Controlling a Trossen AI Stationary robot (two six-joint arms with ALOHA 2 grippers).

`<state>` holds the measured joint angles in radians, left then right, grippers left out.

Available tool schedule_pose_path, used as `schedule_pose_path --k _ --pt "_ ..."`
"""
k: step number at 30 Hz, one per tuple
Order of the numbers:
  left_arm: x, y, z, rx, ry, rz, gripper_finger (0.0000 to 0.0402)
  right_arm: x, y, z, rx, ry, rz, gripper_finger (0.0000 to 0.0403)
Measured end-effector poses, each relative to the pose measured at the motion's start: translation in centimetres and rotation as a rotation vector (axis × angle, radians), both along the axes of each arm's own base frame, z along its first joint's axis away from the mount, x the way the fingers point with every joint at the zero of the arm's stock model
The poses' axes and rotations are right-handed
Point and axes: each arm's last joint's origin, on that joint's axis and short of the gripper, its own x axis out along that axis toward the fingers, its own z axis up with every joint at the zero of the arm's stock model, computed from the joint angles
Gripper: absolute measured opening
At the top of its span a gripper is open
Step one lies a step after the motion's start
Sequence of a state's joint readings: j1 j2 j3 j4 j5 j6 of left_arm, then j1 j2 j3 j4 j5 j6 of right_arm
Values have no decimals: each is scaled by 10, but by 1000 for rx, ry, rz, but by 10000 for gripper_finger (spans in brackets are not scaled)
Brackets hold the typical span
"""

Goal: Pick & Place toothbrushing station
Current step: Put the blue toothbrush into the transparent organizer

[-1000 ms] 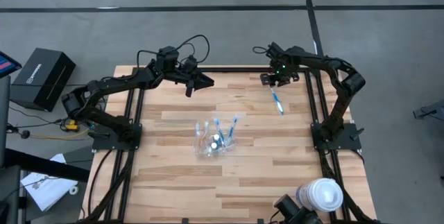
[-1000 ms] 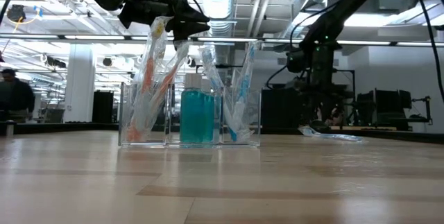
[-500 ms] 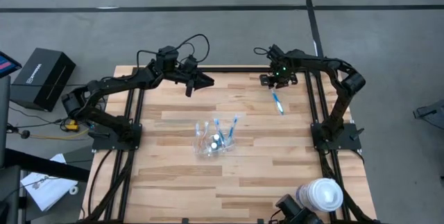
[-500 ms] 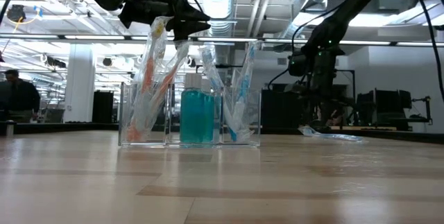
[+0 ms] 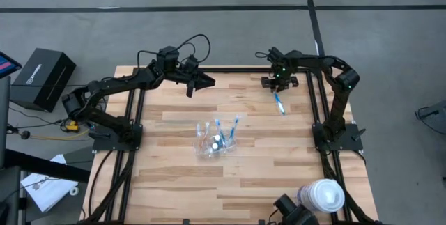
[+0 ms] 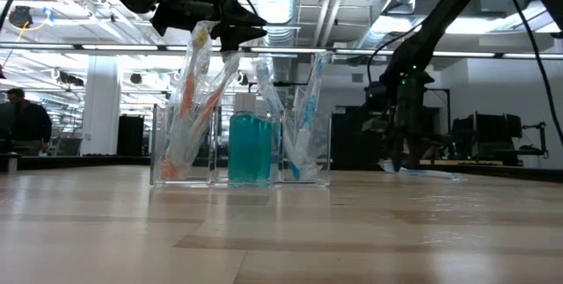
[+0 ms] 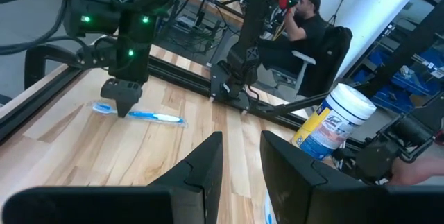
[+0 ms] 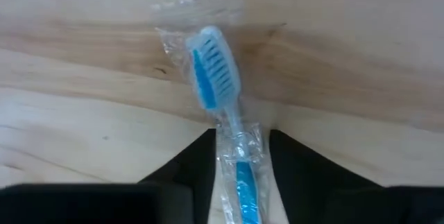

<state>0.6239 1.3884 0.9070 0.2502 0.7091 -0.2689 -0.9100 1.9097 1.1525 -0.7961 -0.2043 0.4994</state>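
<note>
A clear holder [image 5: 216,141] stands mid-table with several wrapped blue, white and orange toothbrushes and blue-green bottles [image 6: 251,148] upright in it. One blue toothbrush in a clear wrapper [image 5: 280,104] lies flat on the table at the far right. My right gripper [image 5: 277,88] points down over its head end, tips low at the table [image 6: 400,163]. It is narrowly open, with a finger on each side of the wrapped handle [image 8: 241,161]. My left gripper [image 5: 207,82] hangs in the air just left of centre, narrowly open and empty. My right gripper comes from above, pointing down, its fingers [image 8: 201,158] across the toothbrush just behind the head [image 8: 211,64]. They stand close on both sides of the wrapper [image 8: 229,137]; I cannot tell whether they touch it. The toothbrush lies flat on the table.
A large white lidded container [image 5: 326,196] stands at the table's near right corner. A black box [image 5: 43,79] sits off the table to the left. Black frame rails run along both side edges. People sit in the room beyond [image 7: 305,16].
My right gripper has gone down onto the lying toothbrush, from a little above the table to tips at table height. The toothbrush has stayed where it was.
</note>
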Motion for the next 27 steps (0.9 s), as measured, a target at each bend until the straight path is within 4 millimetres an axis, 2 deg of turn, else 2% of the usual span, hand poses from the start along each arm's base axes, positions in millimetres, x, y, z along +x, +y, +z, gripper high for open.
schedule_pose_path --k 2,6,11,14,18,21,27 --pt "0 0 0 0 0 0 92 0 -1 1 2 -1 11 105" --pt "0 0 0 0 0 0 92 -1 -6 3 -4 -11 44 21" --pt "0 0 0 3 -4 0 92 -2 -10 4 -3 -54 54 11" --pt "0 0 1 10 -13 1 92 0 -9 12 -7 -114 58 5" --pt "-2 4 5 34 -43 15 92 7 -3 33 -37 -217 50 3" --pt "-6 12 7 46 -59 43 92 16 2 57 -108 -337 49 2" --pt "-18 28 12 56 -102 100 92 35 16 127 -390 -668 81 1"
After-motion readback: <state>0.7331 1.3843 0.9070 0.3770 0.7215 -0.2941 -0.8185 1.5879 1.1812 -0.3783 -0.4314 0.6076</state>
